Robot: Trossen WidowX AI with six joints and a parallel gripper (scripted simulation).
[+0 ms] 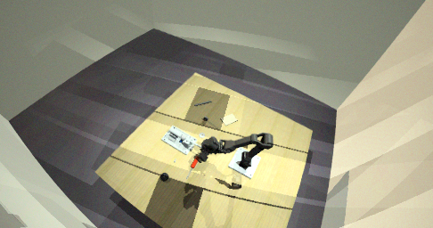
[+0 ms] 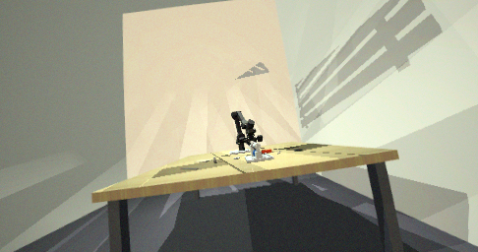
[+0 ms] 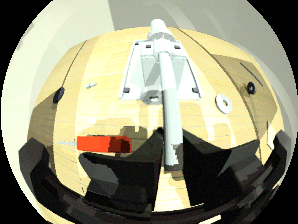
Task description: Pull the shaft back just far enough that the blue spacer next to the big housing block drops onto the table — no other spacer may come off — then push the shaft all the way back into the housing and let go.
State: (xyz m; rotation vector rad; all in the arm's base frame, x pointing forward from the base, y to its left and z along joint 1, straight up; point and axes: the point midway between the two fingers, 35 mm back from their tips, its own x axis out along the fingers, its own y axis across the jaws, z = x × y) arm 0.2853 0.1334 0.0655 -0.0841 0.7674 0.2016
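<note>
My gripper [image 3: 168, 130] is shut on the light grey shaft [image 3: 172, 112], near its close end. The shaft runs away from the fingers over the white fixture plate [image 3: 128, 77] [image 1: 187, 151] to the housing at the far end [image 3: 161, 37]. A small patch of blue, likely the blue spacer [image 1: 181, 141] [image 2: 254, 154], shows at the fixture in the top and exterior views. It is too small to tell whether it sits on the shaft or lies loose. No blue shows in the wrist view, where the shaft hides part of the fixture. A grey round part [image 3: 152, 99] shows at the plate's near edge.
A red-handled screwdriver [image 3: 102, 144] [image 1: 194, 163] [image 2: 267, 151] lies left of the fingers in the wrist view. A pale ring [image 3: 223, 103] lies right of the plate. Black round parts [image 3: 58, 95] [image 3: 251, 88] lie farther out. A thin dark rod [image 1: 202, 103] and pale card [image 1: 230, 119] lie beyond.
</note>
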